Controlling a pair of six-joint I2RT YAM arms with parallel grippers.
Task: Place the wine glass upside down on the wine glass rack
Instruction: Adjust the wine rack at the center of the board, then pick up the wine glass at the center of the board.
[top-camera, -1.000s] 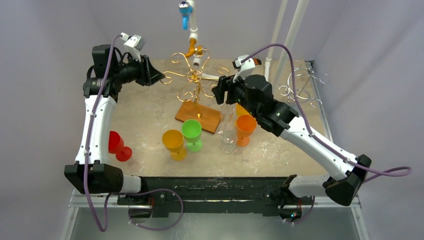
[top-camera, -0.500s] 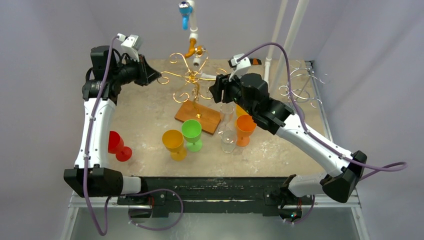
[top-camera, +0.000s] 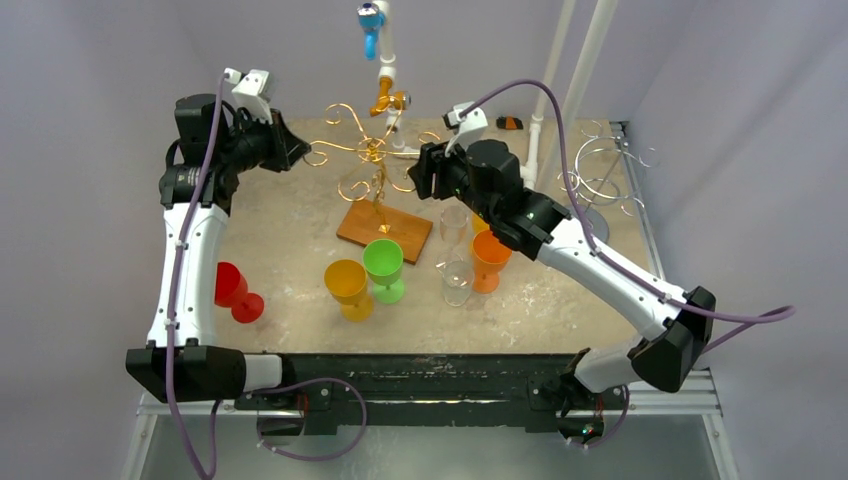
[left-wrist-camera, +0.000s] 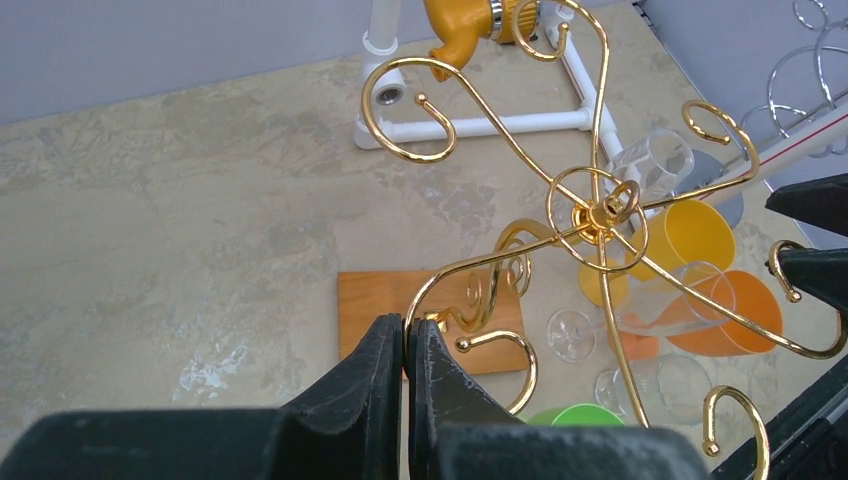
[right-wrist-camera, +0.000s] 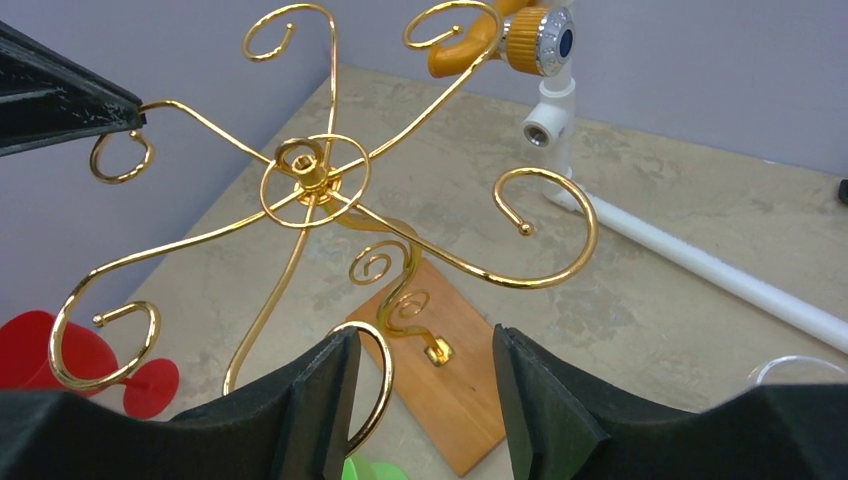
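Sandy surface (top-camera: 290, 270) holds the gold wine glass rack (top-camera: 372, 150). Left claw (left-wrist-camera: 406, 325) is shut tight on one rack arm. Right claw (right-wrist-camera: 420, 345) stands open around a curl.

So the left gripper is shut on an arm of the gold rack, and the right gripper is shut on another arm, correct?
Not quite: the right gripper is open, its jaws apart around a hook of the gold rack, as the right wrist view shows.
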